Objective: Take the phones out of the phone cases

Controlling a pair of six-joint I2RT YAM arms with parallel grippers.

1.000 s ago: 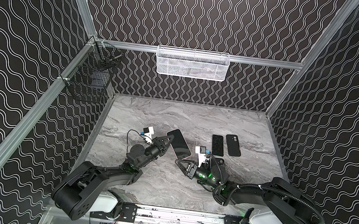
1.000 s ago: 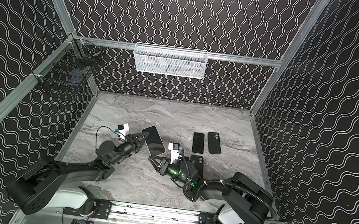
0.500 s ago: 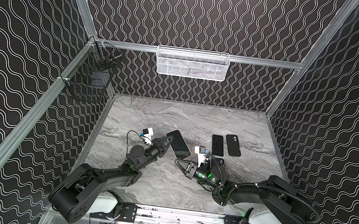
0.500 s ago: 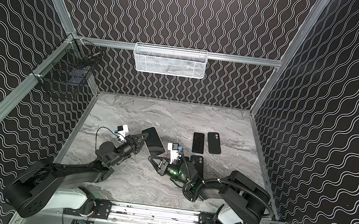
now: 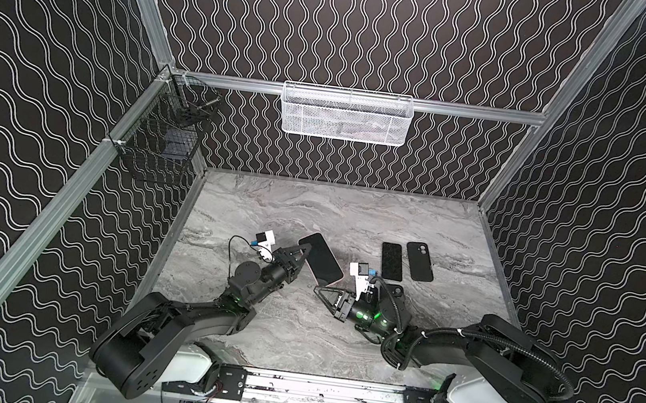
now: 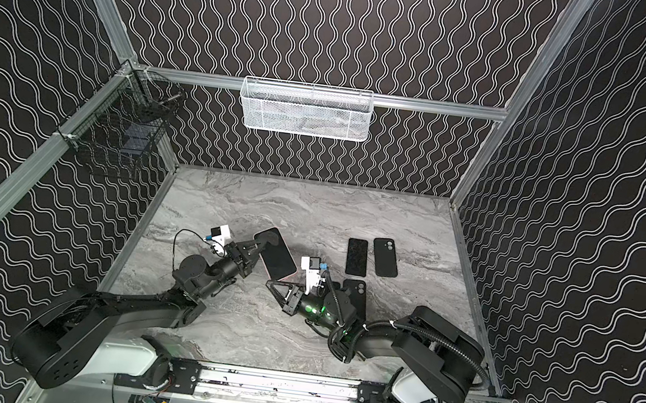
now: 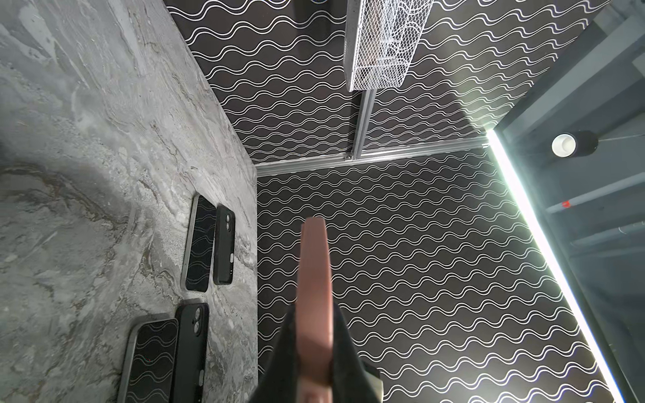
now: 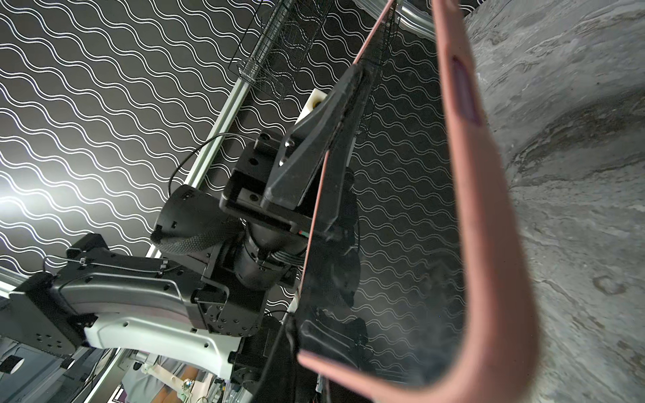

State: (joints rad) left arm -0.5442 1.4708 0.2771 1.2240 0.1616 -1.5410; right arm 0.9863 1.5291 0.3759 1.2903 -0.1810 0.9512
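The slim black-screened phone [image 5: 322,257] sits in its pink rubber case [image 8: 488,216], held tilted off the grey marble table [image 5: 269,212] (screen up), left of the bare black phone [image 5: 392,261] lying flat. Left gripper [image 5: 302,250] pinches the case's far end; right gripper [image 5: 319,291], fingers parted, is on its near corner.

Both top views look down from high in front over the whole table [image 5: 352,223]. Both wrist views, close in, share the phone [image 8: 401,226].

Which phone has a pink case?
The phone gripped by the left gripper: pink rim around it. The other phones lie bare beside black cases.
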